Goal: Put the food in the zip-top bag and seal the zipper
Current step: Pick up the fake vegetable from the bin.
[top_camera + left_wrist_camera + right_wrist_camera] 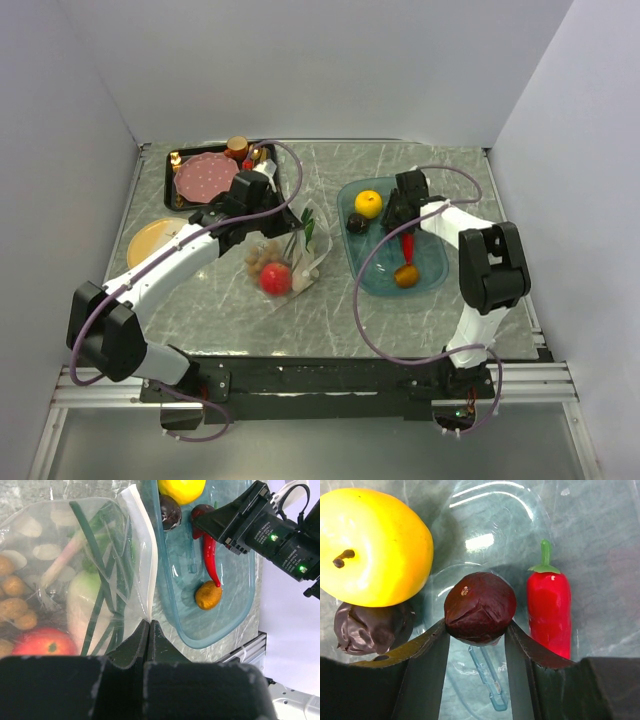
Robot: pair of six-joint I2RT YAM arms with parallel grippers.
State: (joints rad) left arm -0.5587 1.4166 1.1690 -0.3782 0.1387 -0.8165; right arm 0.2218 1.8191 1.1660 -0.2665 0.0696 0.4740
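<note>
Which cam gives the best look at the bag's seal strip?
Left wrist: the white seal strip runs down the frame close up, its lower end pinched in the shut left pincer. The top view shows the bag small, with the strip barely distinguishable. The right wrist view doesn't show the bag at all.
</note>
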